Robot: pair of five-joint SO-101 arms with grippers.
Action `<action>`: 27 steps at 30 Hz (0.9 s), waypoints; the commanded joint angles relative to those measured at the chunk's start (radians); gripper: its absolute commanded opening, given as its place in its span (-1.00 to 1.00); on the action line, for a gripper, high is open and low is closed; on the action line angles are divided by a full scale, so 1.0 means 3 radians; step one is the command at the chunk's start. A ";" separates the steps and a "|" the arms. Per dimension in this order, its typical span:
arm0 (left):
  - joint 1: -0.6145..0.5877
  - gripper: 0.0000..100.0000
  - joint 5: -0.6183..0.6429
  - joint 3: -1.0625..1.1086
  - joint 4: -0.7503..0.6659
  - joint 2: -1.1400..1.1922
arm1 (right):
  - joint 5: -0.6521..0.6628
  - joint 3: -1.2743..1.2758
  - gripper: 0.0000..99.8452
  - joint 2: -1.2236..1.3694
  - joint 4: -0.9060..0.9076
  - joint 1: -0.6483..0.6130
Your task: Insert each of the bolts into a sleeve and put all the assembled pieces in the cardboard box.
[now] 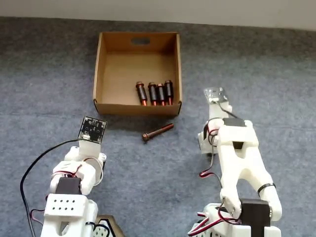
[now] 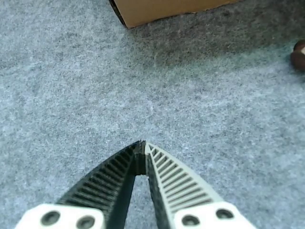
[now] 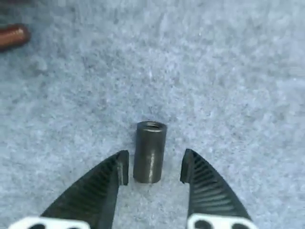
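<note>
A dark sleeve [image 3: 150, 151] lies on the grey carpet between the fingers of my right gripper [image 3: 155, 163], which is open and straddles it without touching. The loose copper bolt [image 1: 158, 132] lies on the carpet just in front of the cardboard box [image 1: 100, 69]; its tip [image 3: 12, 36] shows beyond the sleeve. Several assembled pieces [image 1: 155, 93] lie in the box along its near wall. My left gripper [image 2: 143, 146] is shut on nothing and hovers over bare carpet, with a box corner [image 2: 167, 9] ahead and the bolt's head [image 2: 299, 55] off to one side.
The right arm [image 1: 237, 148] stands right of the box and covers the sleeve in the high view. The left arm [image 1: 79, 173] sits at the front left, with a black cable [image 1: 29, 173] looping beside it. Open carpet lies on both sides of the box.
</note>
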 commanded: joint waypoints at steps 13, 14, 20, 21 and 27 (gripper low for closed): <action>0.0028 -0.95 0.0015 -0.0013 -0.0056 -0.0043 | 0.0051 -0.0171 -0.65 -0.0100 0.0023 -0.0182; 0.0028 -0.95 0.0015 -0.0013 -0.0056 -0.0043 | 0.0051 -0.0171 -0.65 -0.0100 0.0023 -0.0182; 0.0028 -0.95 0.0015 -0.0013 -0.0056 -0.0043 | 0.0205 -0.0156 -0.65 -0.0100 -0.0090 -0.0166; 0.0028 -0.95 0.0015 -0.0013 -0.0056 -0.0043 | 0.0205 -0.0156 -0.65 -0.0095 -0.0130 -0.0146; 0.0028 -0.95 0.0015 -0.0013 -0.0056 -0.0043 | 0.0199 -0.0253 -0.65 0.0468 -0.0161 -0.0125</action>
